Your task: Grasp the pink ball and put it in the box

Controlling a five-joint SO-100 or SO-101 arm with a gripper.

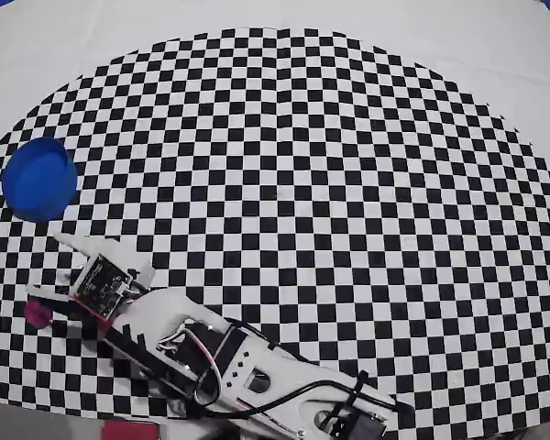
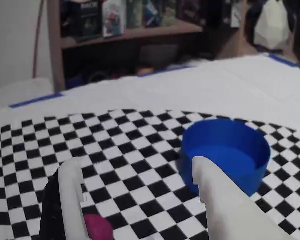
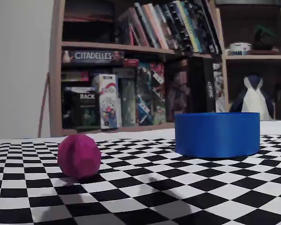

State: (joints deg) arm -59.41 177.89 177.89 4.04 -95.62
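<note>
Magenta-pink and small, the pink ball (image 1: 38, 314) rests on the checkered mat (image 1: 330, 183) at the lower left of the overhead view, partly covered by the arm's head. We find it in the wrist view (image 2: 97, 227) at the bottom edge, lying just beside the inner face of the left-hand finger (image 2: 72, 200), and in the fixed view (image 3: 79, 156) it sits alone on the mat, well to the left of the box (image 3: 217, 134).

We note the gripper (image 1: 48, 266) with its jaws standing wide apart. In the wrist view the gripper (image 2: 135, 177) shows two white fingers with several checker squares of bare mat between them. It has hold of nothing; whether the left-hand finger touches the ball we cannot tell.

We record the box (image 1: 39, 179) as a round bright blue container, upright, at the left edge of the mat in the overhead view, above the gripper and apart from it. In the wrist view the box (image 2: 225, 150) stands beyond the right-hand finger, which overlaps its near wall; its inside appears empty.

We also observe the white arm (image 1: 247, 367) reaching in from the bottom edge of the overhead view, black cables running along it. A bookshelf (image 3: 145, 65) with books and boxed games fills the background of the fixed view.
</note>
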